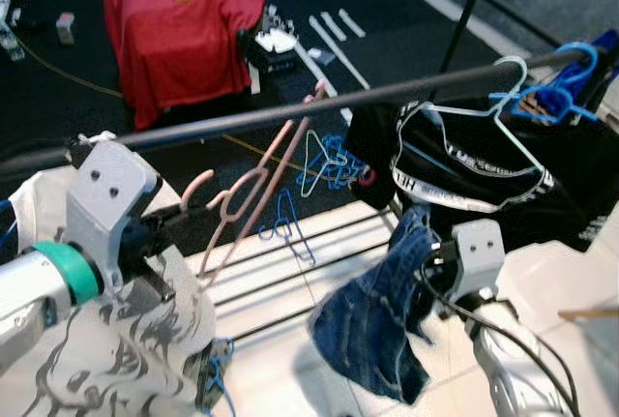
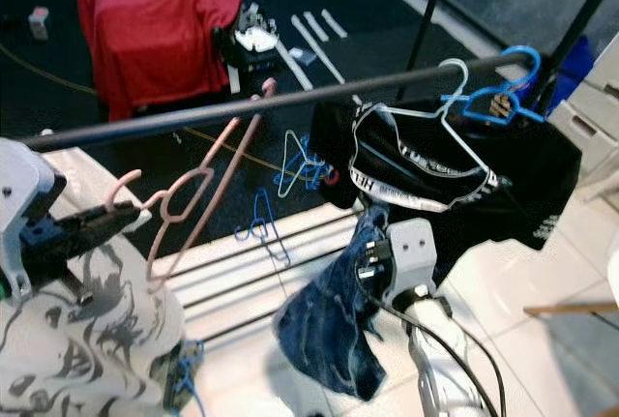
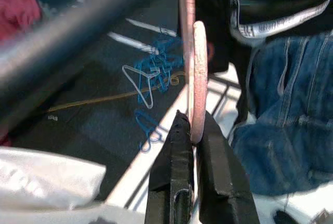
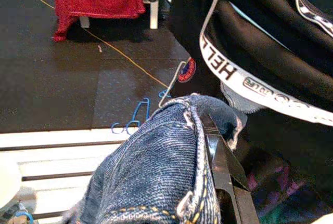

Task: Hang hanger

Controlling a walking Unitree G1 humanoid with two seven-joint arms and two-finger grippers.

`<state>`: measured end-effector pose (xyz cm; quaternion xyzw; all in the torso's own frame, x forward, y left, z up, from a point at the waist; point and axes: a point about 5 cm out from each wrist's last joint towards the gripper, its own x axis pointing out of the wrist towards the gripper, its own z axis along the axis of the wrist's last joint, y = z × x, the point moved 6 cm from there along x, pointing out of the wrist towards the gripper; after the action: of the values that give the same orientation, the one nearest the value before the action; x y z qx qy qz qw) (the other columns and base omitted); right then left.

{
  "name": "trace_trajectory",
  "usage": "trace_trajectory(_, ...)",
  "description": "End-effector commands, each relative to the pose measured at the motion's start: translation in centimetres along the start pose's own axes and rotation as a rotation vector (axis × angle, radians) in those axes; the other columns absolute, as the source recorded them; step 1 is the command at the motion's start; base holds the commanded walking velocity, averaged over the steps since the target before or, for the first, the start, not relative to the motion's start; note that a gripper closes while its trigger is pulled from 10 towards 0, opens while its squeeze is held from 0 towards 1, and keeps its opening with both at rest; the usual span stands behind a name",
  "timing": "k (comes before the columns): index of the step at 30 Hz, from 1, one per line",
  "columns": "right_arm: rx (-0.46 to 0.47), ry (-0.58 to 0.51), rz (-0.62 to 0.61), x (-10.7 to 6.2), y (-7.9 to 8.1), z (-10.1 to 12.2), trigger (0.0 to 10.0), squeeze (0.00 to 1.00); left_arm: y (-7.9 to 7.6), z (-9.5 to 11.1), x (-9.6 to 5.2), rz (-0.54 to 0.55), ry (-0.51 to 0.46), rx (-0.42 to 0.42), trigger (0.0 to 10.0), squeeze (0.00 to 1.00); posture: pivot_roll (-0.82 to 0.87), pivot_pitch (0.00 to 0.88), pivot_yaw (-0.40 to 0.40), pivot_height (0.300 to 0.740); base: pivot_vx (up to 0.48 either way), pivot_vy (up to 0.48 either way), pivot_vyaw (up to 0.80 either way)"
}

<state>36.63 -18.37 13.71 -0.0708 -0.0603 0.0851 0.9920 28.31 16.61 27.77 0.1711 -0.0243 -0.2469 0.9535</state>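
Note:
My left gripper [image 1: 172, 226] is shut on a pink hanger [image 1: 259, 185] near its hook. The hanger is tilted below the dark clothes rail [image 1: 290, 112], and one arm tip reaches up to the rail. In the left wrist view the black fingers [image 3: 177, 146] pinch the pink hanger [image 3: 197, 78]. Lower right, my right gripper [image 1: 427, 264] is shut on a blue denim garment [image 1: 372, 325], which hangs in folds. The denim garment [image 4: 156, 177] drapes over a finger [image 4: 221, 169] in the right wrist view.
A black garment [image 1: 484, 180] on a white hanger [image 1: 517, 78] hangs on the rail at right, beside blue hangers [image 1: 571, 78]. Loose blue and white hangers [image 1: 324, 161] lie on the dark floor. A red cloth [image 1: 179, 30] covers furniture behind. A white printed garment [image 1: 126, 359] lies at lower left.

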Motion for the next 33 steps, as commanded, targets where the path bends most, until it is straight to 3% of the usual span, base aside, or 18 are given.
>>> trace_trajectory(1,-0.009,-0.016,0.002,-0.1,-0.1,0.2,10.0,0.00,0.2,0.0,-0.1,0.013,0.004,-0.011,10.0,0.00,-0.02,0.182,0.045,0.740,0.000,0.000,0.00)
trace_trajectory(9,-0.011,-0.017,0.003,-0.1,-0.1,0.0,10.0,0.00,1.6,1.6,0.4,0.074,-0.019,-0.073,10.0,0.00,-0.02,0.174,0.049,0.740,0.000,0.000,0.00)
trace_trajectory(19,-0.012,-0.023,-0.003,-0.1,-0.2,0.0,10.0,0.00,3.0,0.9,1.9,0.187,0.039,-0.155,10.0,0.00,-0.02,0.165,0.059,0.740,0.000,0.000,0.00)
trace_trajectory(20,-0.011,-0.023,-0.004,-0.1,-0.2,0.0,10.0,0.00,3.2,0.9,2.0,0.202,0.038,-0.168,10.0,0.36,-0.02,0.163,0.061,0.740,0.000,0.000,0.00)
trace_trajectory(22,-0.010,-0.024,-0.005,-0.1,-0.2,0.0,10.0,0.00,3.3,0.9,2.1,0.211,0.038,-0.179,10.0,0.36,-0.02,0.163,0.061,0.740,0.000,0.000,0.00)
trace_trajectory(23,-0.010,-0.025,-0.005,-0.1,-0.2,0.0,10.0,0.00,3.5,0.8,2.2,0.230,0.039,-0.195,10.0,1.00,-0.02,0.164,0.060,0.740,0.000,0.000,0.00)
trace_trajectory(33,-0.009,-0.025,-0.001,0.0,-0.2,-0.1,10.0,0.00,4.1,1.3,2.3,0.281,0.002,-0.249,10.0,1.00,-0.02,0.167,0.057,0.740,0.000,0.000,0.00)
